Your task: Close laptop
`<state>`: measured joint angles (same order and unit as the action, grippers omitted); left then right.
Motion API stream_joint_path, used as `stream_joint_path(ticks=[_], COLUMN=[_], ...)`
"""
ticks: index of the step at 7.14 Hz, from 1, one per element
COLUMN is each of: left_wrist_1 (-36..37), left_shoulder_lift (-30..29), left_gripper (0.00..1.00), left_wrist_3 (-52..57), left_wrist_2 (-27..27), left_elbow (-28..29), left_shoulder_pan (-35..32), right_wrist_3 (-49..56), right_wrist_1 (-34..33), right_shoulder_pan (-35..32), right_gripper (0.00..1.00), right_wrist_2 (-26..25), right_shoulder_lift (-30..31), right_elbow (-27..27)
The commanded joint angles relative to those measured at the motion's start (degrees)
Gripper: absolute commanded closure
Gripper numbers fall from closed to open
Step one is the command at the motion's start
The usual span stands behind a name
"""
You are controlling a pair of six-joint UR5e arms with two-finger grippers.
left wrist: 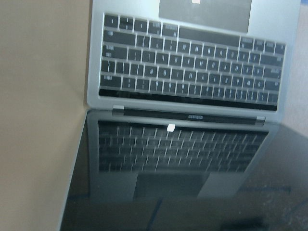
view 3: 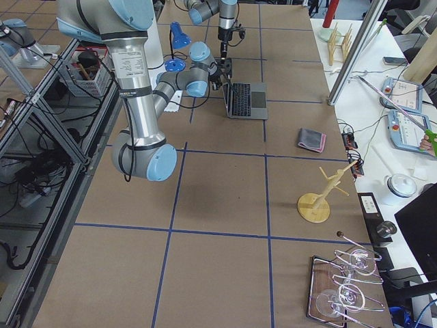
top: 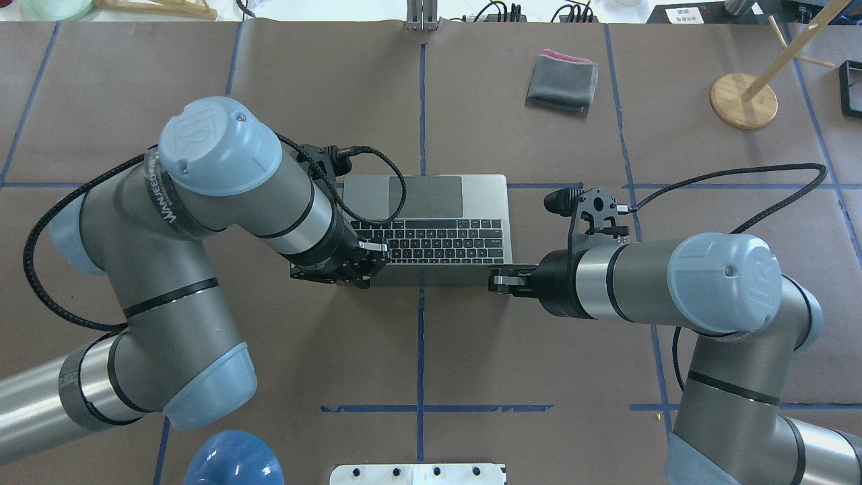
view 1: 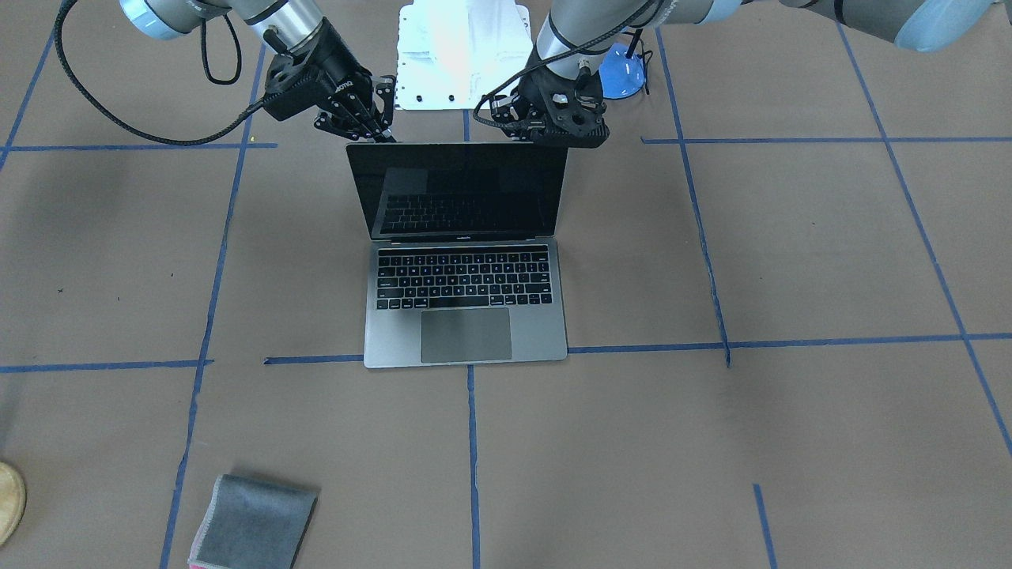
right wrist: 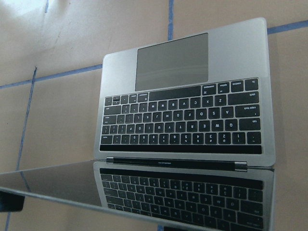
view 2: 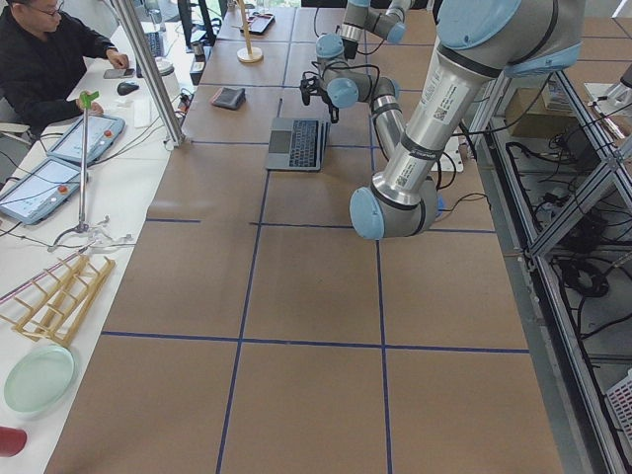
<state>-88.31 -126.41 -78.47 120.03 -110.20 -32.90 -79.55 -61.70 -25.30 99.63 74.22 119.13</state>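
Note:
The grey laptop (view 1: pixel 465 304) stands open in the middle of the table, its black screen (view 1: pixel 458 190) tilted back towards the robot. It also shows in the overhead view (top: pixel 485 195) and fills both wrist views (left wrist: pixel 192 72) (right wrist: pixel 183 125). My right gripper (view 1: pixel 385 136) sits at the lid's top corner on the robot's right, its fingers drawn together to a point. My left gripper (view 1: pixel 553 130) sits at the lid's other top corner; its fingers are hidden by its own body. Both are behind the lid's top edge (top: pixel 502 279) (top: pixel 360 266).
A small grey folded cloth (view 1: pixel 253 525) lies at the table's far side (top: pixel 562 81). A blue dome-shaped object (view 1: pixel 622 75) and a white plate (view 1: pixel 462 55) sit by the robot's base. A wooden stand (top: pixel 743 100) is at the far right.

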Motion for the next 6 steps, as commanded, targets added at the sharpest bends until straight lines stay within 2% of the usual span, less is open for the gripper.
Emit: stream_joint_path(ticks=[1,5,6], left_wrist_1=[-0.8,-4.2,-5.6], left_shoulder_lift=[-1.7,-2.3,-3.5], left_gripper=[1.0,1.0,1.0], left_wrist_3=[0.0,0.0,0.2], left_wrist_2=[0.0,0.0,0.0], left_elbow=[2.4,6.4,9.3], left_shoulder_pan=[-2.9,-4.5,-4.6], right_wrist_3=[0.0,2.3,2.6], right_wrist_1=[-0.1,0.3,0.3], right_shoulder_pan=[-2.5,-8.2,-8.9], right_gripper=[0.99,1.0,1.0], right_wrist_2=[0.3,0.5,0.5], right_shoulder_lift=[-2.2,-11.2,-12.3], right_elbow=[-1.7,-14.8,-16.5])
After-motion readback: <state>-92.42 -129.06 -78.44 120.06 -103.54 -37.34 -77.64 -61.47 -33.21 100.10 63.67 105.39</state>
